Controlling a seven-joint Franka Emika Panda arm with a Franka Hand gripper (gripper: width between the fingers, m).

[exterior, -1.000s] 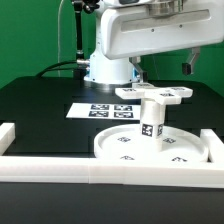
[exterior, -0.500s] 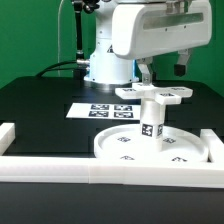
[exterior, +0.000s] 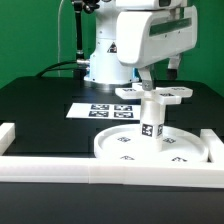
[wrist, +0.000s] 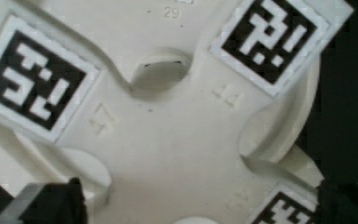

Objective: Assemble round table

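I count three parts of the round table, one of each. The disc (exterior: 178,152) lies flat on the black counter (exterior: 40,115), near the exterior view's right and close behind the front rail (exterior: 90,166). It is large, white and rimmed, with several small tags on its face. The post (exterior: 152,120) stands upright on the disc, short and round, and shows two black-and-white tags to the exterior view. The cross-shaped piece (exterior: 172,94) is level at the top of the post and seems to sit on it, but the joint between them is too small to make out.

In the wrist view this cross-shaped piece (wrist: 176,130) fills nearly the whole picture. It is white with rounded lobes and a rounded notch between two of its arms. It carries three square tags there, and the edges of the picture cut all of them.

There is one arm. Its end effector (exterior: 150,78) hangs just above the cross-shaped piece. A dark fingertip (wrist: 43,200) shows in one corner of the wrist view, and the other side is unclear. The fingers are spread, not pinching the piece.

Behind the disc lies one marker board (exterior: 100,110). I see three stretches of white rail, at the front and at both sides.
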